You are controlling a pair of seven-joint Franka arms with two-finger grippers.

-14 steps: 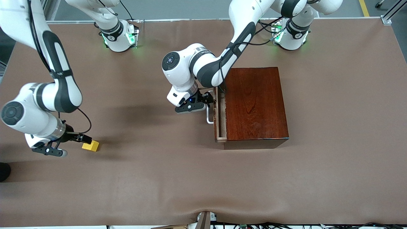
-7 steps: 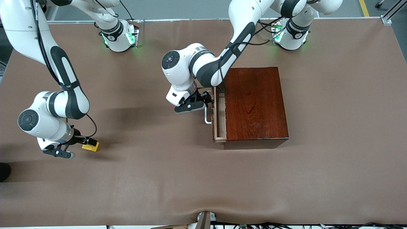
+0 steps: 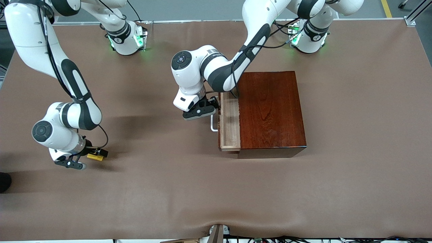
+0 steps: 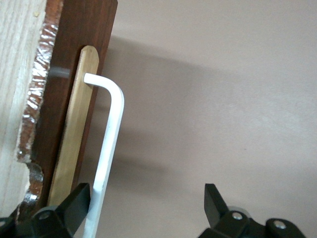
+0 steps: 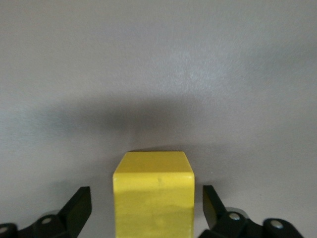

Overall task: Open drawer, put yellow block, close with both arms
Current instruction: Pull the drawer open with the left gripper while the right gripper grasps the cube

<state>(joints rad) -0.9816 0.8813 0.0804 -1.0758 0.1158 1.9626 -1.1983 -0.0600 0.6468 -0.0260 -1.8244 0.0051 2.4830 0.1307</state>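
Two steps run at once here: your left arm is drawing the drawer (image 3: 229,123) out of the reddish-brown box (image 3: 271,109), and your right arm is setting up the pick of the yellow block (image 3: 95,156). The pale tray shows only as a narrow strip, so I judge the drawer partly open and not yet wide enough for an easy drop.

Your left gripper (image 3: 202,110) sits at the white handle (image 3: 213,125). In the left wrist view its jaws stand wide apart, one finger (image 4: 74,208) just beside the bar (image 4: 106,148), so it seems to hook the handle rather than pinch it.

Your right gripper (image 3: 90,156) is low over the block, which sits on the desk toward the right arm's end, well apart from the box. In the right wrist view the jaws are open, one on each side of the cube (image 5: 153,196), with gaps showing on both sides; nothing is held yet. Next you need to close squarely on the block, lift, and carry it over the tray once the drawer is out.
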